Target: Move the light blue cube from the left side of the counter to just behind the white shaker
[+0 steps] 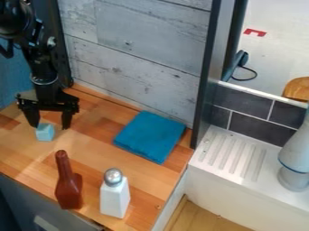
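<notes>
- Currently, your end effector (50, 127) is open, left of the frame.
- Light-blue block (45, 132) sits off-centre, near one fingertip; closing from there, you could shove it askew.

Back wall (138, 58): weathered grey-white planks, dark upright (211, 67) at its right end. Blue panel (13, 83) was at far left. Surface (151, 180) was blocky wood, mixed tan and reddish brown, pale sheen toward the left. Dark grey front (21, 198) sat below it. On the right: dark tiles (247, 103) with light joints, above a white ribbed drainboard (232, 153). Tan wood-grain panel (208, 217) lay lower down. Pale area (280, 49) beyond the tiles had a red mark (255, 32) and a dark cable (244, 79).
</notes>
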